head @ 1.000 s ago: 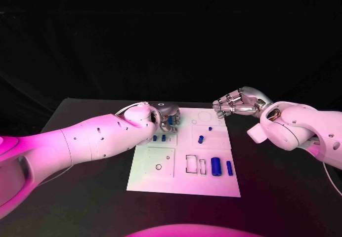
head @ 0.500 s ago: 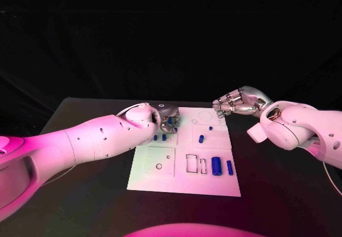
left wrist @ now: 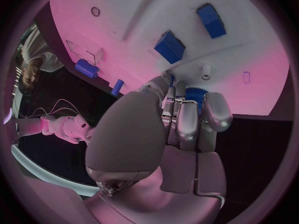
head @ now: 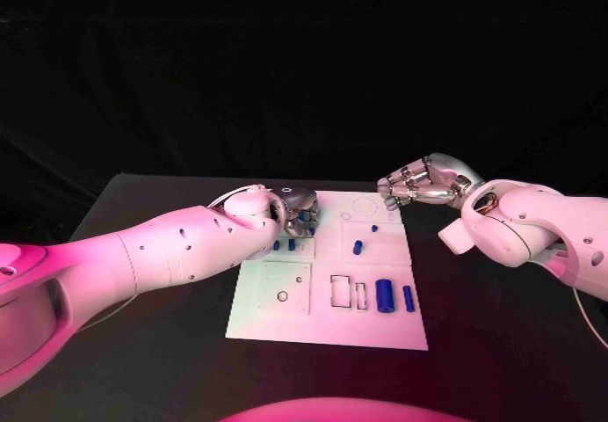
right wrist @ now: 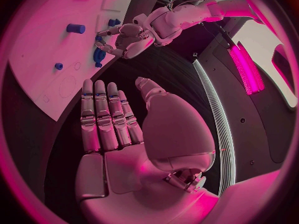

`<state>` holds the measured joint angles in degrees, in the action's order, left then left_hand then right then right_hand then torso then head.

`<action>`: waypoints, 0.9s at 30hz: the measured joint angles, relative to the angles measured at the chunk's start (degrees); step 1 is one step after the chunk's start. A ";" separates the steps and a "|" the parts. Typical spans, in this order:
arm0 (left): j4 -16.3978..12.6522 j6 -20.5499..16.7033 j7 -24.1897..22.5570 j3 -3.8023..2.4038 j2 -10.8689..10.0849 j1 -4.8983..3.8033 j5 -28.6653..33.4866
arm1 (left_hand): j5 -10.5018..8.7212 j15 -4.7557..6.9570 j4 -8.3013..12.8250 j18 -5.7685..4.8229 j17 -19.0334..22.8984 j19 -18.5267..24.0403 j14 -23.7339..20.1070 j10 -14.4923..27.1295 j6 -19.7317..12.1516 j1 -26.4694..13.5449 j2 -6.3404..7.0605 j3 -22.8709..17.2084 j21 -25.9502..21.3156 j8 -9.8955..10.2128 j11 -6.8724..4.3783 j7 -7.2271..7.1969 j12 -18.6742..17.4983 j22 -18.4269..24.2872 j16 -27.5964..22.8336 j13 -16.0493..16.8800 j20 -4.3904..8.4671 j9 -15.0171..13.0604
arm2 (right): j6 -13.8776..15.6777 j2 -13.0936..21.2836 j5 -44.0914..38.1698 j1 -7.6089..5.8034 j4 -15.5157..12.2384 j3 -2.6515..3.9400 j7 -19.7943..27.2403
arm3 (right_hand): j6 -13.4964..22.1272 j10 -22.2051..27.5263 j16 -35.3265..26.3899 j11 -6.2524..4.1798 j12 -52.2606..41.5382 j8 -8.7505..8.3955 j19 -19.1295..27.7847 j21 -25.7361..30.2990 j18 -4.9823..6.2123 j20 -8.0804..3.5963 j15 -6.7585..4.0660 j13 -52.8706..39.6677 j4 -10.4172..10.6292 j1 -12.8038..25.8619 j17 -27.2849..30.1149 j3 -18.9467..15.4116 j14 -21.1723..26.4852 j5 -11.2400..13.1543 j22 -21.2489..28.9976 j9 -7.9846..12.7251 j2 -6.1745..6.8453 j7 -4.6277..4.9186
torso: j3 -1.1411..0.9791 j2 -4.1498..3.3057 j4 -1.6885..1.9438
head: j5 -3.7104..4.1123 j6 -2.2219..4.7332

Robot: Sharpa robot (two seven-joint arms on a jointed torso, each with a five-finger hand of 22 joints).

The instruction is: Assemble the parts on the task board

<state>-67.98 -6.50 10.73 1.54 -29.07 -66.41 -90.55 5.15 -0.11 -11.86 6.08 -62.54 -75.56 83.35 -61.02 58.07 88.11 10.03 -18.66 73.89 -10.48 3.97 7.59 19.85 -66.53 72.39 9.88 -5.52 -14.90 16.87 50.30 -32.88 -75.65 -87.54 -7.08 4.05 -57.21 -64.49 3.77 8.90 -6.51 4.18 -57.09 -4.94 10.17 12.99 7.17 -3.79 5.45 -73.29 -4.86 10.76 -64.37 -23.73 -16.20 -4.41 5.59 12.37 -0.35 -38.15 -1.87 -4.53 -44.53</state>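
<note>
While magenta light washes the black table [head: 152, 352], the robot's left hand [head: 294, 209] sits over the far left corner of the white task board [head: 329, 330], its fingers closed around a ribbed blue round part [left wrist: 195, 93] that shows between the fingertips in the left wrist view. Two small blue block parts [left wrist: 169, 47] lie on the board just this side of that hand. Across the board, the right hand [head: 424, 185] hovers at the far right corner, just past the edge, holding nothing; the right wrist view shows its fingers [right wrist: 102, 114] stretched out side by side with the thumb apart. Near the board's middle a small blue peg [head: 358, 247] lies slanted, with a smaller blue piece [head: 374, 229] just beyond it. Toward the near right, a thick blue cylinder [head: 384, 295] and a thinner blue rod [head: 408, 299] lie side by side, next to two dark-outlined rectangular slots [head: 340, 292]. A square panel [head: 284, 288] with small round holes occupies the board's near left.
</note>
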 measured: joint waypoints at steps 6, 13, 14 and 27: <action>0.18 0.16 -0.08 -0.02 0.14 0.02 0.30 | 0.00 0.21 0.08 0.02 -0.05 0.00 0.22 -0.21 0.00 0.23 -0.23 -0.27 0.00 0.07 0.21 0.00 -0.26 -0.13 0.00 -0.07 0.00 0.16 | 0.00 -0.02 -0.01 0.00 0.00 0.00 0.01 | 0.00 0.00 0.00 0.00 0.00 0.00 0.00 0.00 0.00 0.00 0.00 0.00 0.00 0.00 0.00 0.00 0.00 0.00 0.00 0.00 0.00 0.00 | -0.01 -0.01 -0.02 | 0.00 -0.08; 0.34 0.51 -0.34 -0.03 0.45 -0.03 0.68 | 0.00 0.21 0.40 0.15 -0.22 0.00 0.22 -0.25 0.33 0.36 -0.56 -1.03 0.37 0.55 0.18 -0.09 -1.04 -0.31 0.34 -0.21 0.00 0.45 | -0.01 -0.08 -0.02 0.00 0.00 0.02 0.01 | 0.00 0.00 0.00 0.00 -0.22 0.00 0.00 0.00 0.00 0.00 0.00 0.00 0.00 0.00 0.08 0.00 0.00 0.00 0.12 -0.05 0.00 0.00 | -0.03 -0.02 -0.04 | -0.01 -0.20; 0.39 0.58 -0.36 -0.03 0.49 -0.04 0.72 | 0.00 0.21 0.28 0.16 -0.22 0.00 0.21 -0.42 0.55 0.21 -0.71 -1.14 0.37 0.55 0.00 -0.14 -1.23 -0.31 0.34 -0.25 0.00 0.47 | -0.01 -0.08 -0.02 0.00 0.00 0.02 0.01 | 0.00 0.00 0.00 0.00 -0.22 0.00 0.00 0.00 0.00 0.00 0.00 0.00 0.00 0.00 0.08 0.00 0.00 0.00 0.12 -0.05 0.00 0.00 | -0.03 -0.02 -0.04 | -0.01 -0.20; 0.88 1.16 -0.55 -0.06 0.63 -0.17 1.14 | 0.00 0.22 2.08 0.16 -0.07 0.21 0.21 -2.90 2.79 1.28 -1.88 -3.98 0.71 1.00 -0.23 -0.30 -3.10 -0.80 1.02 -0.85 0.21 0.98 | 0.00 -0.10 -0.02 0.00 0.02 -0.01 0.02 | 0.00 0.00 0.00 0.00 -0.22 0.00 0.00 0.00 0.00 0.00 0.00 0.00 0.00 0.00 0.07 0.00 0.00 0.00 0.18 -0.04 0.00 0.00 | -0.03 0.02 -0.05 | 0.18 -0.16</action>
<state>-67.10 -5.34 10.18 1.48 -28.44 -66.58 -89.41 5.15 0.11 -9.78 6.25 -62.61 -75.35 83.56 -63.92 60.86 89.40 8.14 -22.64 74.59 -9.48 3.75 7.29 16.74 -67.33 73.41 9.03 -5.31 -13.92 16.87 50.21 -32.90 -75.65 -87.53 -7.09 4.07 -57.21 -64.49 3.77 8.90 -6.73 4.18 -57.08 -4.94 10.17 12.99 7.17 -3.79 5.45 -73.29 -4.79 10.76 -64.37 -23.72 -16.02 -4.45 5.59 12.38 -0.38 -38.13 -1.92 -4.35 -44.69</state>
